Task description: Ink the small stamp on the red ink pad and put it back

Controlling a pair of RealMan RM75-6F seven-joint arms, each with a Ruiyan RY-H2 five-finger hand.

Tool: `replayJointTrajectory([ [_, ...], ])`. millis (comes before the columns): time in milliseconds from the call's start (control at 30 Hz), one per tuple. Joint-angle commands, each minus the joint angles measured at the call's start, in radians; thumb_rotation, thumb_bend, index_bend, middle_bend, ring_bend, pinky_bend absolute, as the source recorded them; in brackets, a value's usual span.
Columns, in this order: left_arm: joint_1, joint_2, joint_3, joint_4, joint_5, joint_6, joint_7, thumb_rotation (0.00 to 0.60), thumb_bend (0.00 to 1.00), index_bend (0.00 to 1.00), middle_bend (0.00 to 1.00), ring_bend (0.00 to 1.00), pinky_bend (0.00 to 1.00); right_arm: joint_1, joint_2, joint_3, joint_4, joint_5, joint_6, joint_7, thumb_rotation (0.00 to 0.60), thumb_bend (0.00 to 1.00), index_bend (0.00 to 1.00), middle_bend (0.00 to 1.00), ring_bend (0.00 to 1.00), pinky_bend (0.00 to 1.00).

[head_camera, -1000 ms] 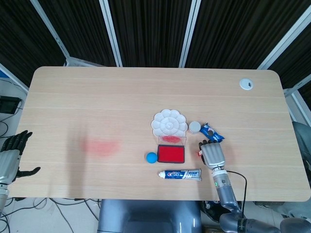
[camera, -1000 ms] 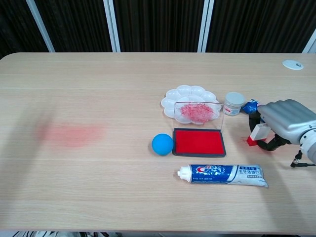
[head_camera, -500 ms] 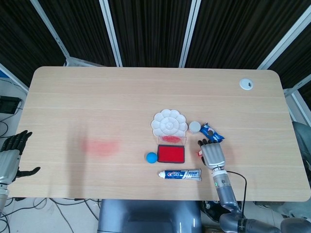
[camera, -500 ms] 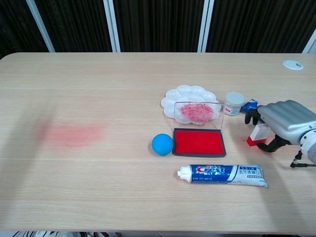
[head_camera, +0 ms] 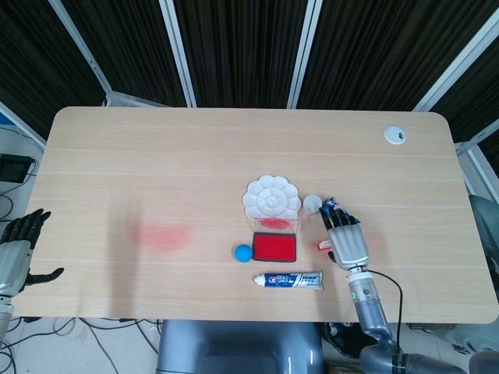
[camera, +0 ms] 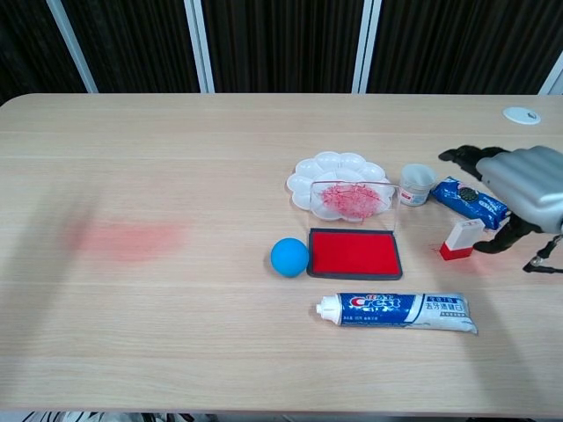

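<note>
The small stamp [head_camera: 321, 245] shows in the head view as a red speck on the table, just right of the red ink pad [head_camera: 274, 247], beside the right hand [head_camera: 348, 243], fingers spread, holding nothing. The left hand [head_camera: 17, 251] hangs off the table's left edge, fingers apart.

In the chest view the small stamp [camera: 461, 239] stands free beside the right hand [camera: 519, 188].

The counter [camera: 176, 158] is showing a matt, pale wood-grain finish. The right hand [camera: 523, 180] is gleaming like brushed silver metal, its fingers [camera: 459, 155] looking black and matt. The toothpaste tube [camera: 396, 309] and blue snack wrapper [camera: 471, 199] are shining glossily; the palette [camera: 339, 180] is looking like smooth white plastic.
</note>
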Motion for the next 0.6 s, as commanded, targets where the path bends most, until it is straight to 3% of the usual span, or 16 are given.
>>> replayJointTrajectory([
  [33,0.001,-0.002,0.000,0.002,0.003,0.003,0.002,0.600,0.03,0.00,0.00,0.00,0.00,-0.024,0.101,-0.005,-0.102,-0.053,0.062,0.004,0.600,0.19,0.06,0.04,0.09,0.26],
  [367,0.005,-0.005,0.010,0.020,0.029,0.023,0.043,0.600,0.03,0.00,0.00,0.00,0.00,-0.152,0.379,-0.064,-0.268,-0.181,0.236,0.123,0.600,0.07,0.00,0.00,0.00,0.21],
  [600,0.018,-0.026,0.009,0.050,0.061,0.068,0.049,0.600,0.02,0.00,0.00,0.00,0.00,-0.233,0.485,-0.114,-0.269,-0.257,0.318,0.275,0.600,0.02,0.00,0.00,0.00,0.18],
])
